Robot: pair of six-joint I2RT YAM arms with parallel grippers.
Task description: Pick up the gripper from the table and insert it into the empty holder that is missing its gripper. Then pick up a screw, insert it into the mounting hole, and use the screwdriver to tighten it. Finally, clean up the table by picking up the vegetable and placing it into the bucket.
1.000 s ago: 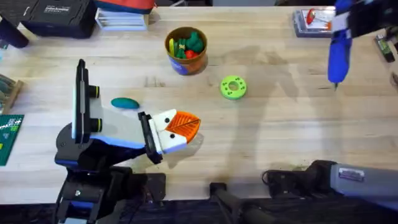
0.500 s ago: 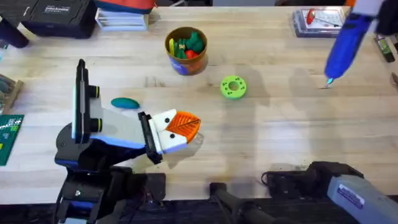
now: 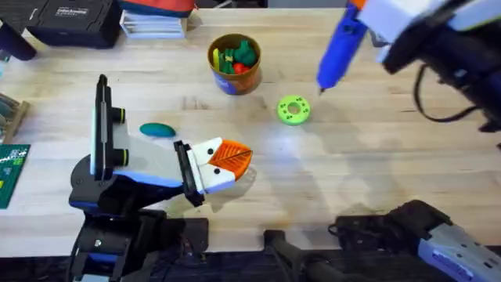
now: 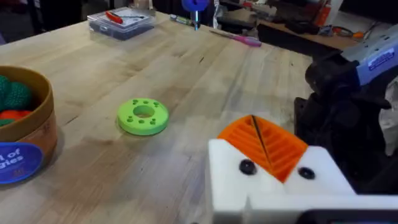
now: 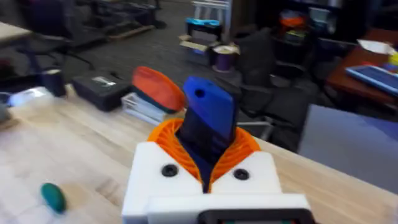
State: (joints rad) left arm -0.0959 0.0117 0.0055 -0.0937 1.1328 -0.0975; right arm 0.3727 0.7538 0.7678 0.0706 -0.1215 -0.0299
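My right gripper [image 3: 368, 19] is shut on the blue screwdriver [image 3: 337, 48], which hangs tilted in the air. Its metal bit points down just up and right of a lime-green disc [image 3: 293, 110]. In the right wrist view the screwdriver [image 5: 208, 121] sits clamped between the orange pads [image 5: 245, 146]. My left gripper [image 3: 233, 158] rests low at the table's front left, shut on nothing, its pads [image 4: 264, 143] pressed together. The teal vegetable [image 3: 157, 130] lies flat beside the left arm. The yellow-orange bucket [image 3: 234, 64] stands at the back, with several toys inside. No loose gripper, empty holder or loose screw is in view.
The green disc [image 4: 143, 116] has small holes around a centre hole. A clear plastic box [image 4: 121, 22] sits at the far right edge. A black case [image 3: 74, 19] and stacked trays [image 3: 154, 23] line the back left. A green circuit board [image 3: 9, 174] lies at the left edge.
The right arm has swung left with the screwdriver, from the table's right edge to just beside the green disc. The left arm, vegetable and bucket have not moved.
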